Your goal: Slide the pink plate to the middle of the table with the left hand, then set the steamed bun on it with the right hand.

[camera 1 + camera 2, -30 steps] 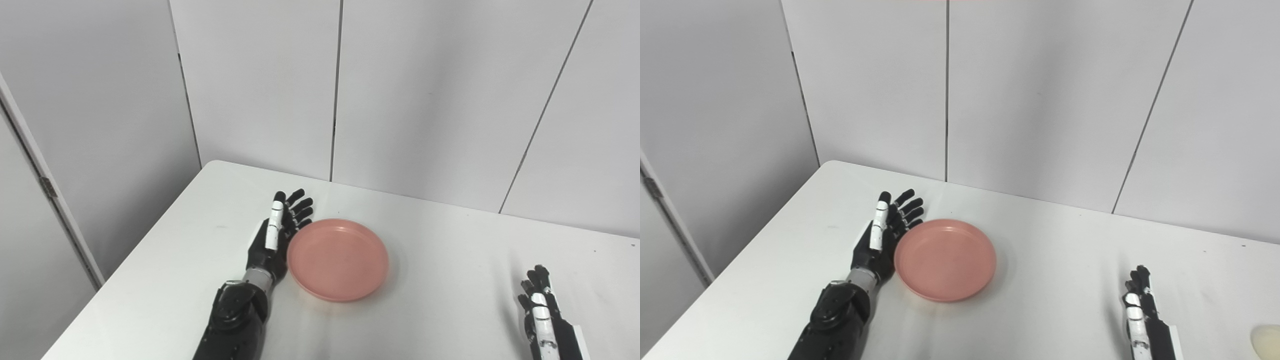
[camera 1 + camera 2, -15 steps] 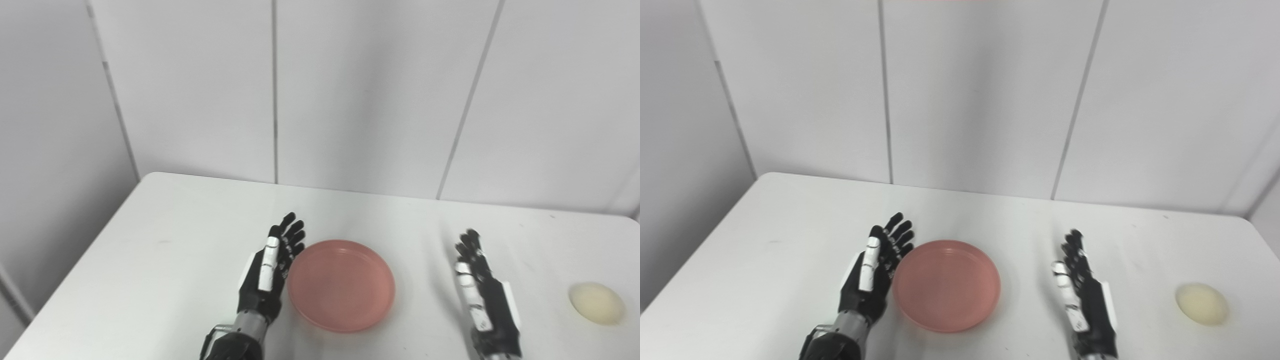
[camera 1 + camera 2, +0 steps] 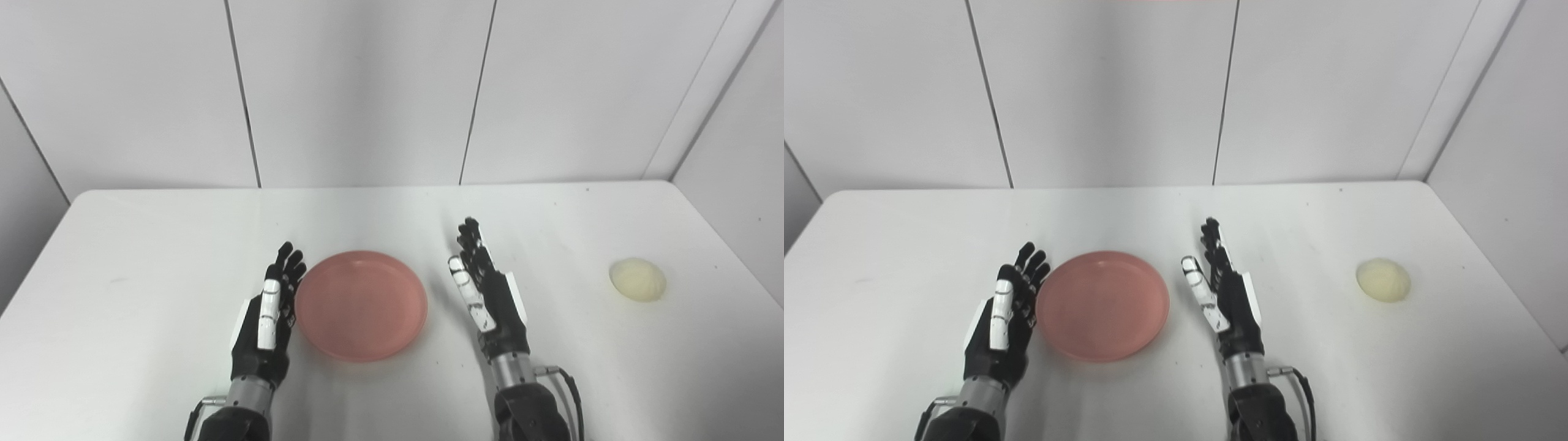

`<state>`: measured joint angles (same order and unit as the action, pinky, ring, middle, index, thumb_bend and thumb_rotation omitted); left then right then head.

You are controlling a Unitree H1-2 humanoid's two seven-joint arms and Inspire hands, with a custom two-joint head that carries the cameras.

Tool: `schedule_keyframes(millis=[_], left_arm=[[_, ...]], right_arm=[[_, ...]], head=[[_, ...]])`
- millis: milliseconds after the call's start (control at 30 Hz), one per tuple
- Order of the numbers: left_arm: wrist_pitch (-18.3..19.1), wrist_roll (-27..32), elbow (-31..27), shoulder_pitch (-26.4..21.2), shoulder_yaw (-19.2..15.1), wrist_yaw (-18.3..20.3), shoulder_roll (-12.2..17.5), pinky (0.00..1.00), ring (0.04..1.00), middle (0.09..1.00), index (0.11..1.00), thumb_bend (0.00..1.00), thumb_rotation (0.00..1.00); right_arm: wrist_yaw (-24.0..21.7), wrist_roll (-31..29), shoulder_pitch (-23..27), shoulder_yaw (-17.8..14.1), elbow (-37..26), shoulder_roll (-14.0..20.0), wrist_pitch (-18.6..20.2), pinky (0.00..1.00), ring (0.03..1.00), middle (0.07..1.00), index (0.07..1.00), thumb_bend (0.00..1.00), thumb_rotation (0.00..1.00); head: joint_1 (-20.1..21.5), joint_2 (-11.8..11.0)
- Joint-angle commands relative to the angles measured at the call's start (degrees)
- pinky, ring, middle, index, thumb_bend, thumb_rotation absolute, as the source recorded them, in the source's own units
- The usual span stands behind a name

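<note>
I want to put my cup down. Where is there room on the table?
Bare patches: between the right hand and the bun, left of the left hand, and behind the plate. The hands crowd the plate's sides.

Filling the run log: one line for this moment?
left hand open beside plate | right hand open | bun on table, untouched

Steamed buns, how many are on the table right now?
1. The steamed bun lies alone near the table's right edge, well right of the right hand and the pink plate. Nothing appears to hide another.
</note>
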<state>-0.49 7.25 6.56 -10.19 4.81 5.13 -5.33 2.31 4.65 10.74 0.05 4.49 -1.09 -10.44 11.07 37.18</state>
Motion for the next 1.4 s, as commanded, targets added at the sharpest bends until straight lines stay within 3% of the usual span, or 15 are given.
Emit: schedule_keyframes(millis=[0, 100, 333, 467, 667, 700, 833, 933, 1033, 1367], left_arm=[[1.2, 0.0, -0.8, -1.0, 0.6, 1.0, -0.4, 1.0, 1.0, 1.0, 0.997, 0.6, 1.0], [1.6, 0.0, -0.7, -1.1, 1.0, 1.1, -0.4, 1.0, 1.0, 1.0, 0.999, 0.58, 1.0], [-1.3, -2.4, 2.3, -0.9, 2.0, 0.8, -0.3, 1.0, 1.0, 1.0, 0.997, 0.58, 1.0], [-3.0, -2.7, 4.0, -0.8, 2.2, 1.2, -0.5, 1.0, 1.0, 1.0, 0.999, 0.6, 1.0], [-4.7, -2.3, 5.5, -1.2, 2.1, 1.2, -0.8, 1.0, 1.0, 1.0, 1.0, 0.59, 1.0], [-4.6, -2.2, 5.7, -1.3, 2.1, 1.3, -0.7, 1.0, 1.0, 1.0, 1.0, 0.59, 1.0], [-4.5, -1.4, 5.6, -1.6, 1.5, 1.9, -0.3, 1.0, 1.0, 1.0, 1.0, 0.58, 1.0], [-3.8, -1.3, 4.8, -1.5, 1.3, 2.2, 0.1, 1.0, 1.0, 1.0, 1.0, 0.57, 1.0], [-3.3, -1.5, 4.2, -1.4, 1.3, 2.6, 0.8, 1.0, 1.0, 1.0, 1.0, 0.58, 1.0], [-5.0, 0.5, 5.6, -1.6, 0.3, 5.0, 2.8, 0.98, 0.993, 0.992, 0.993, 0.61, 1.0]], right_arm=[[0.9, 1.2, 1.8, -0.4, -3.4, 0.3, 2.5, 0.99, 0.969, 0.946, 0.955, 0.65, 0.81], [0.7, 2.1, 2.5, -1.1, -6.0, 1.7, 6.1, 0.95, 0.934, 0.919, 0.93, 0.66, 0.81], [-0.2, 1.7, 4.7, -3.8, -10.2, 7.4, 8.6, 0.85, 0.869, 0.875, 0.887, 0.62, 0.69], [-1.3, 5.9, 6.6, -5.7, -13.6, 14.3, 14.6, 0.79, 0.838, 0.851, 0.862, 0.58, 0.62], [-3.8, 9.1, 7.1, -8.3, -17.0, 24.0, 21.9, 0.82, 0.856, 0.838, 0.834, 0.67, 0.53], [-4.5, 9.5, 7.0, -8.7, -17.3, 25.8, 23.4, 0.82, 0.857, 0.84, 0.834, 0.68, 0.52], [-5.1, 15.5, 6.0, -9.2, -19.1, 31.0, 29.7, 0.74, 0.814, 0.819, 0.827, 0.79, 0.51], [-4.3, 21.8, 5.7, -8.4, -20.2, 32.4, 33.5, 0.69, 0.807, 0.818, 0.845, 0.83, 0.54], [-4.3, 26.3, 5.7, -8.7, -21.1, 33.0, 36.7, 0.7, 0.814, 0.843, 0.879, 0.8, 0.53], [-8.7, 38.1, 5.5, -13.0, -19.1, 30.5, 37.3, 0.79, 0.906, 0.908, 0.891, 0.82, 0.46]], head=[[-0.1, 0.5], [-0.2, 0.6], [0.6, -0.4], [1.5, -1.2], [3.0, -2.2], [5.1, -2.8], [8.8, -3.4], [11.8, -4.4], [13.8, -5.0], [17.6, -6.3]])
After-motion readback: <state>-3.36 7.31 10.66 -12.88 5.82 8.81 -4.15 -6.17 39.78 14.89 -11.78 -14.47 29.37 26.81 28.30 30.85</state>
